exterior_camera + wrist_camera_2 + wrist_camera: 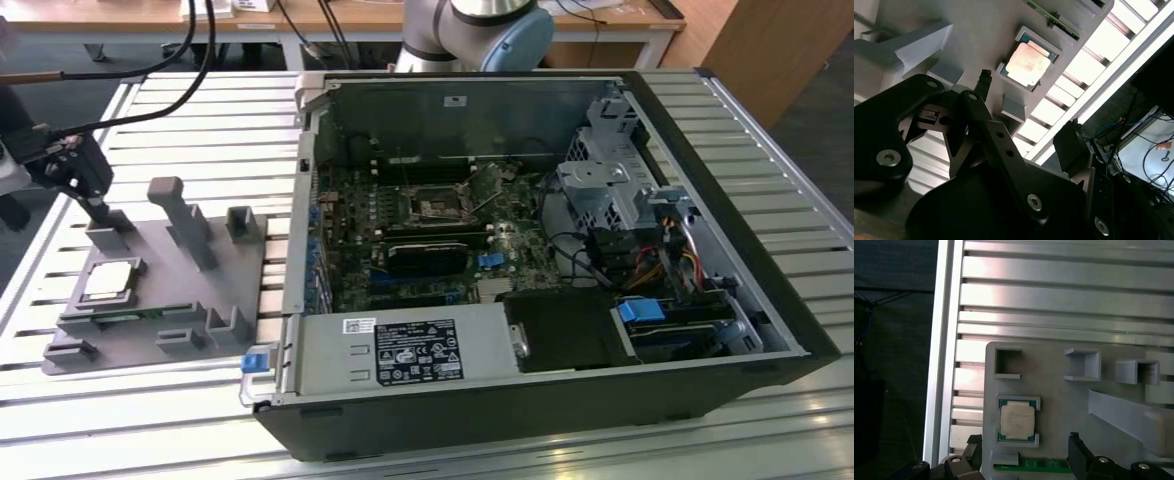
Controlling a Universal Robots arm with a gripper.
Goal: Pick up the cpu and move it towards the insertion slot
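A slatted aluminium table carries everything in the exterior view. On it lies a large black desktop computer case on its side, with the side panel off and the inside facing up. A green motherboard lines the case floor. Near the board's middle sits the insertion slot, a square socket with a silver metal frame and a dark centre; nothing is in it.

On the exterior view's left of the case, just beside it on the table, rests a flat grey plastic fixture plate with raised blocks and small open pockets. My black two-fingered gripper hangs over the far part of this plate, pointing down. In the first wrist view my gripper shows both finger ends spread well apart with nothing held between them, and they touch no part that I can make out.

The cpu, a small flat square chip with a silvery metal top and green rim, lies flat in a shallow pocket of the plate, well apart from the socket. Both wrist views show it below me, held by low grey brackets on two opposite sides.

Just beside the chip, a narrow green circuit strip lies in the plate.
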